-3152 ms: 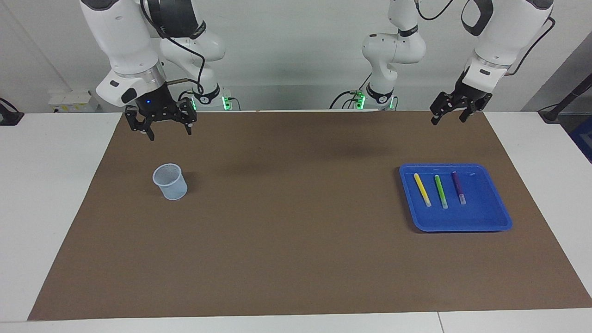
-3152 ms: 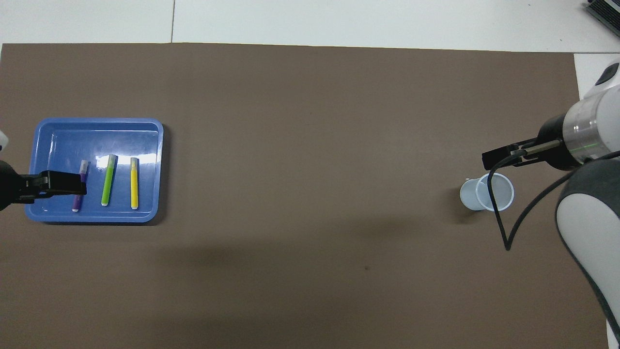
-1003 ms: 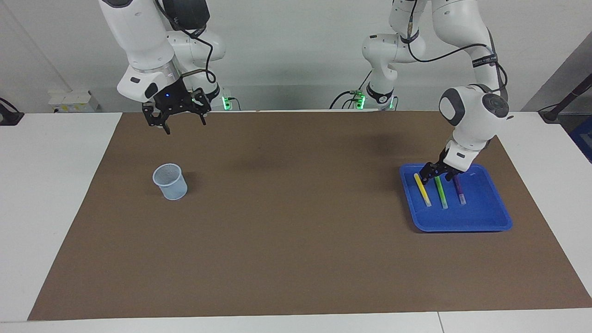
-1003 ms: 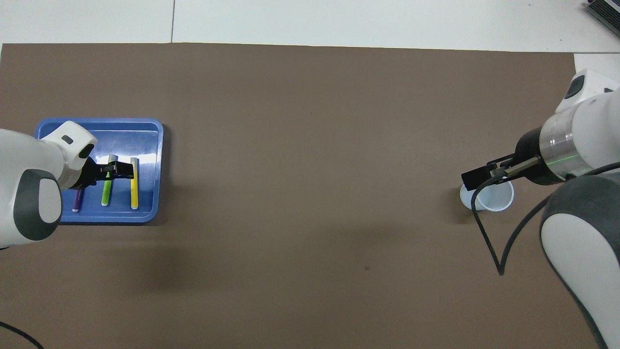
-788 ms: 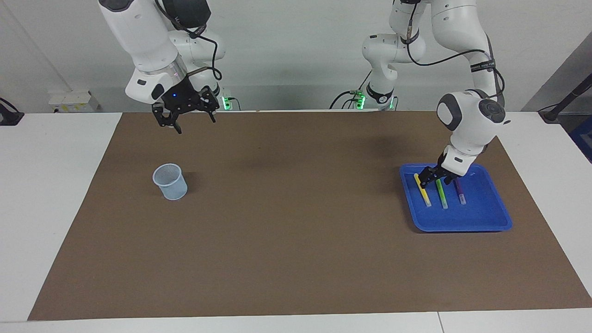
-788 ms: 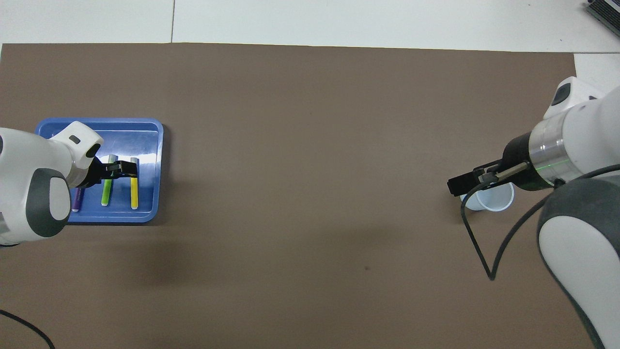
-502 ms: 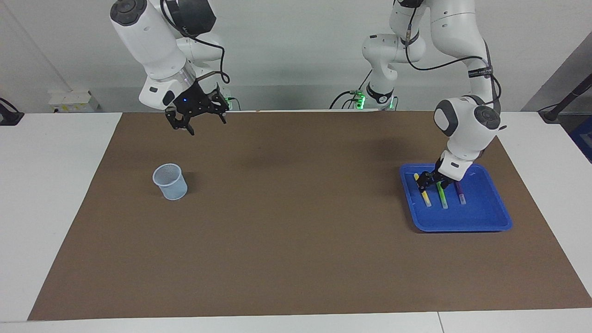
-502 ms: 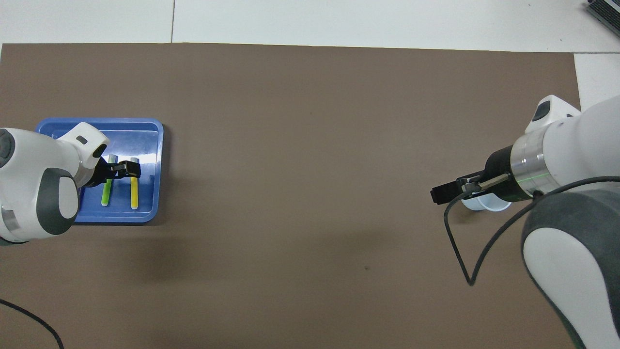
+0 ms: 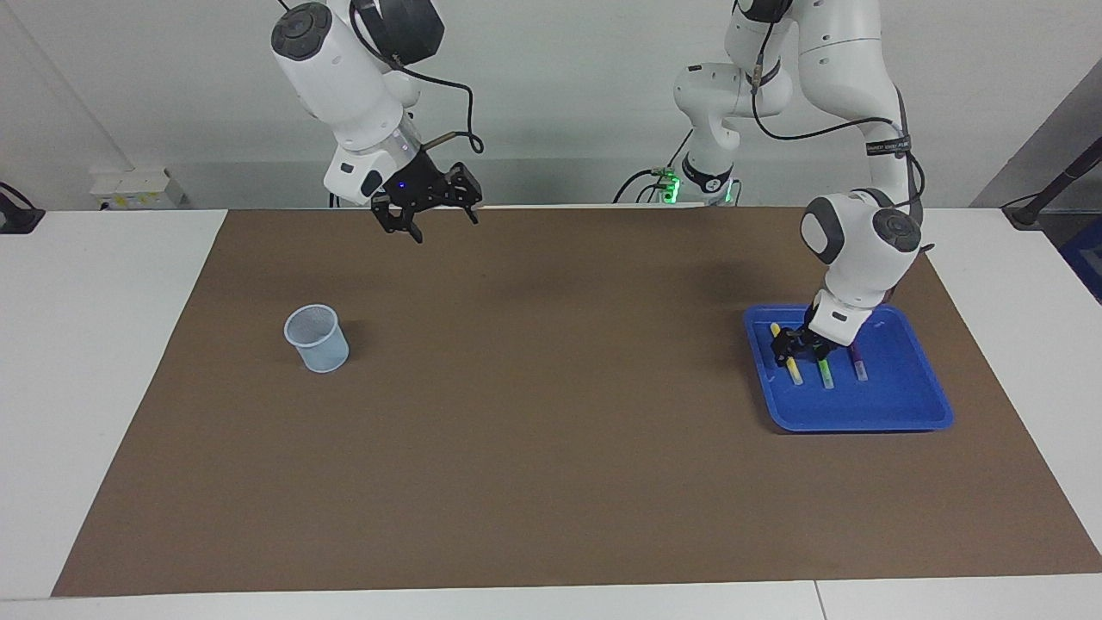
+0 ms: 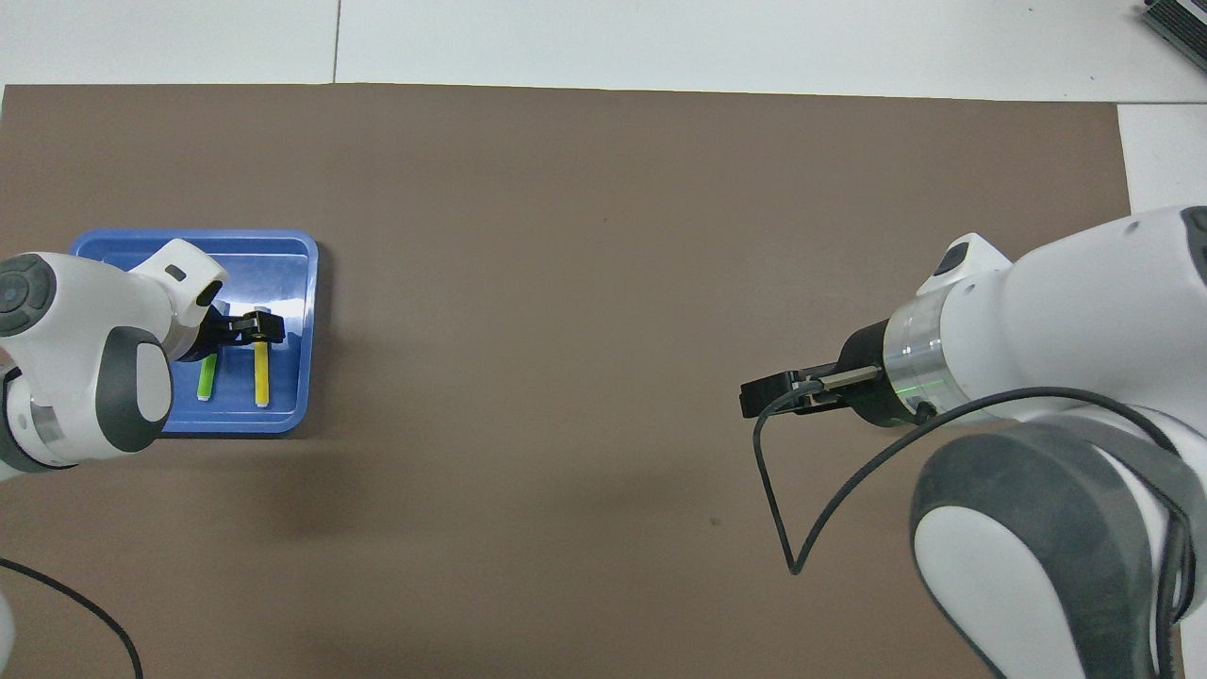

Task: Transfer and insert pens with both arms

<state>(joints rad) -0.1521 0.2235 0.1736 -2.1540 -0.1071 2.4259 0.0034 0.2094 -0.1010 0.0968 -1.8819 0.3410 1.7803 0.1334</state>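
Brown mat (image 9: pixel 551 482) covering most of the white table (image 9: pixel 86 362); both arms at work above it. Right gripper (image 9: pixel 428 220) raised in the air over the mat, well out from the robots' own edge, toward the middle of the table; jaws spread wide, nothing between them. Pale blue mesh cup (image 9: pixel 317 337) upright on the mat toward the right arm's end, apart from that gripper; in the overhead view it is hidden under the right arm. Blue tray (image 9: pixel 861 422) on the mat toward the left arm's end, well apart from the cup; three pens lie in it side by side, each lengthwise with its pale end pointing away from the robots. Yellow pen (image 9: pixel 795 372) on the side of the tray toward the right arm; green pen (image 9: pixel 826 373) in the middle; purple pen (image 9: pixel 857 366) on the side toward the left arm, covered by the arm in the overhead view. Left gripper (image 9: pixel 788 351) lowered into the tray, down at the yellow pen; in the overhead view the left gripper (image 10: pixel 262 326) sits across the yellow pen (image 10: pixel 261 377) close to its pale end, the coloured shaft running out from under it toward the robots; the jaws have not closed on the pen. Green pen (image 10: pixel 206 380) lies just beside, outside the jaws; tray (image 10: pixel 283 247) flat on the mat (image 10: pixel 603 236).
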